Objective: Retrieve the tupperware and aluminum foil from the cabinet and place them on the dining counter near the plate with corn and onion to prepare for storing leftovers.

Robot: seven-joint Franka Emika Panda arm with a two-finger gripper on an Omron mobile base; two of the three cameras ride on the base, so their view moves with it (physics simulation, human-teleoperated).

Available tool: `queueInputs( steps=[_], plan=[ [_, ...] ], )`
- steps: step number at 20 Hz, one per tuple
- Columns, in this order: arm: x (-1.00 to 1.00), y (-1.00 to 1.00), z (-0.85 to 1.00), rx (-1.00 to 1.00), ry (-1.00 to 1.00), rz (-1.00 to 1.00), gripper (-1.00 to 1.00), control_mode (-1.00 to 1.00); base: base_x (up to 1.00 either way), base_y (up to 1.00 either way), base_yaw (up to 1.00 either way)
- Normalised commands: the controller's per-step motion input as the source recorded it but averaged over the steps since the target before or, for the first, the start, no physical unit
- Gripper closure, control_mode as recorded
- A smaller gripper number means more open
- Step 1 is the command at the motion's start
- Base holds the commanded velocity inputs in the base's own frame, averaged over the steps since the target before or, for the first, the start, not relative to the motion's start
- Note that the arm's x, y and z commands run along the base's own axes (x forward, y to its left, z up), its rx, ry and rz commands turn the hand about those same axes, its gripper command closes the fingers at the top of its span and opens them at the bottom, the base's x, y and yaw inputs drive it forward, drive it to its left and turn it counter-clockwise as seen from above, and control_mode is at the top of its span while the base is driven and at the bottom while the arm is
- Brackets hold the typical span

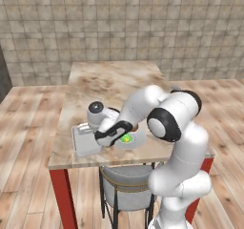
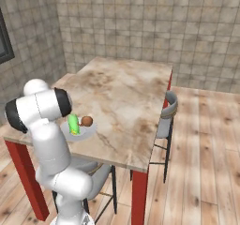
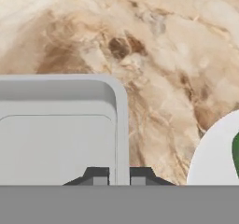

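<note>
hand view: the tool [image 3: 119, 177] sits low over the tupperware [image 3: 56, 134], one dark tip on each side of the container's raised rim, clenched on that rim. marbled tabletop [image 3: 154, 55] runs beyond it. at the right edge of this view a curve of the pale plate [image 3: 214, 153] shows, apart from the tupperware with bare tabletop between, and a sliver of green corn [image 3: 236, 150] on it.

left base view: the tupperware [image 1: 86, 140] lies flat at the near left corner of the tabletop [image 1: 114, 80], close to the near edge. the arm bends down over it from the lower right; the wrist and forearm cover the container's right side and part of the plate [image 1: 136, 141]. a patch of corn [image 1: 126, 138] shows under the forearm. the tool's tips are hidden behind the wrist here.

right base view: the plate [image 2: 89, 131] is clear to see near the near left corner of the tabletop [image 2: 126, 97], with the corn [image 2: 74, 124] lying on it and the onion [image 2: 86, 121] just beside the cob, on its right. the arm's big shoulder and elbow block everything left of the plate, the tupperware included.

around: a grey chair [image 1: 126, 187] is tucked under the near edge; a second chair [image 2: 166, 118] stands at the right side. wood floor, tiled wall behind.
</note>
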Motion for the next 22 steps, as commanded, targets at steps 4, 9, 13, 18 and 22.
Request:
queueInputs(
  steps=[4, 9, 13, 18, 22],
  plan=[
    [0.42, 0.09, -0.4, 0.0, 0.0, 0.0, 1.0, -1.0, 0.0, 0.0, 0.0],
    [0.52, 0.04, -0.31, 0.0, 0.0, -0.01, 1.0, -1.0, 0.0, 0.0, 0.0],
    [0.46, 0.01, -0.19, 0.0, 0.0, -0.05, -1.0, -1.0, 0.0, 0.0, 0.0],
    [0.07, -0.26, 0.06, 0.0, -0.01, -0.1, -1.0, -1.0, 0.0, 0.0, 0.0],
    [-0.15, -0.43, 0.31, 0.0, -0.01, -0.08, -1.0, -1.0, 0.0, 0.0, 0.0]
  ],
)
